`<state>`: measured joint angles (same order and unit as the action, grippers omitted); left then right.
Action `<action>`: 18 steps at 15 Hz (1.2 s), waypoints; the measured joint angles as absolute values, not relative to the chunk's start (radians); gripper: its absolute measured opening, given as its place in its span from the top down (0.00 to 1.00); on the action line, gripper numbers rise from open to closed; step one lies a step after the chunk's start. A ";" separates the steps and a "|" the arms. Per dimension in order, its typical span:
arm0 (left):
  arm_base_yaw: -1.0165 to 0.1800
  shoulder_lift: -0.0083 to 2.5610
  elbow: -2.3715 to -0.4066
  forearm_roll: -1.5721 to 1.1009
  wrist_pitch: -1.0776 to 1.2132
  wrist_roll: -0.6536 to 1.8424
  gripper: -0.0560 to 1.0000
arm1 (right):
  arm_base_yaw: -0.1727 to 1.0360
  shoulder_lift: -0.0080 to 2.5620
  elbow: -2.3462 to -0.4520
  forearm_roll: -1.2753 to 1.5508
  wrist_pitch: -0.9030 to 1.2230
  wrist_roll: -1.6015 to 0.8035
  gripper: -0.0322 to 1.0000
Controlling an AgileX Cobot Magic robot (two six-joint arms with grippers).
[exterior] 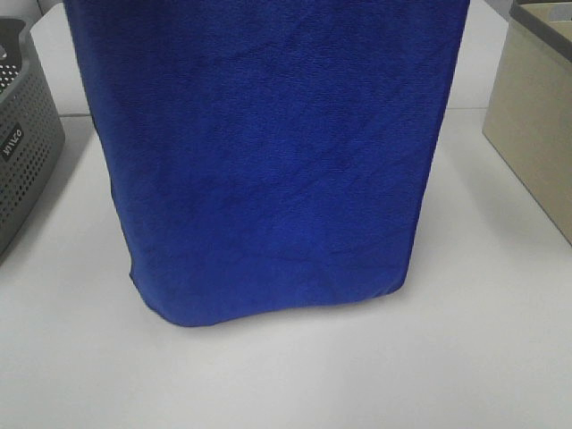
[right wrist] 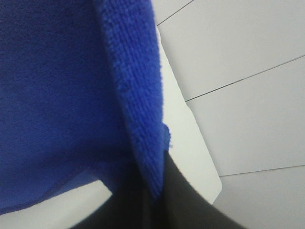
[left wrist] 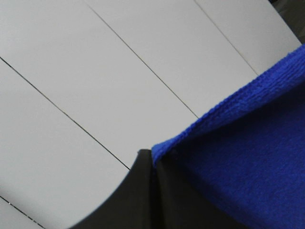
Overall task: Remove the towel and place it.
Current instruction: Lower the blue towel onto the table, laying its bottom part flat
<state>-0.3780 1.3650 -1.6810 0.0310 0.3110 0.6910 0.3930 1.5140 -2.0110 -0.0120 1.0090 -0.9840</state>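
Note:
The towel (exterior: 277,161), deep royal blue and plush, hangs spread out as a wide sheet and fills the middle of the exterior high view. Its lower edge ends just over the white table (exterior: 357,375); whether it touches the table I cannot tell. Both grippers are out of that view, above its upper border. In the left wrist view my left gripper (left wrist: 151,157) is shut on a corner of the towel (left wrist: 248,157), its black fingers (left wrist: 138,200) pressed together. In the right wrist view my right gripper (right wrist: 155,198) is shut on the towel's (right wrist: 57,95) stitched edge.
A grey perforated basket (exterior: 22,152) stands at the table's left edge. A beige box (exterior: 536,116) stands at the right. The towel hides the back of the table. White tiles (left wrist: 71,71) lie behind the gripper in the left wrist view.

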 joint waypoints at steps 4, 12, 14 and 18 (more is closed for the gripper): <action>-0.355 1.485 -1.681 0.050 0.146 0.691 0.95 | 0.393 1.642 -2.011 -0.060 0.774 -0.984 0.95; -0.355 1.919 -2.102 0.095 -0.146 0.760 0.95 | 0.263 1.847 -2.011 -0.095 0.122 -0.984 0.95; -0.355 1.962 -2.168 0.097 -0.087 0.763 0.95 | 0.230 1.850 -2.011 -0.049 0.118 -0.984 0.95; -0.355 1.965 -2.175 0.080 0.163 0.763 0.95 | 0.205 1.850 -2.011 0.017 0.288 -0.983 0.95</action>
<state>-0.3550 1.9650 -2.1750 0.0800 0.1630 0.7630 0.2050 1.8500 -2.0110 0.0170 0.2880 -0.9830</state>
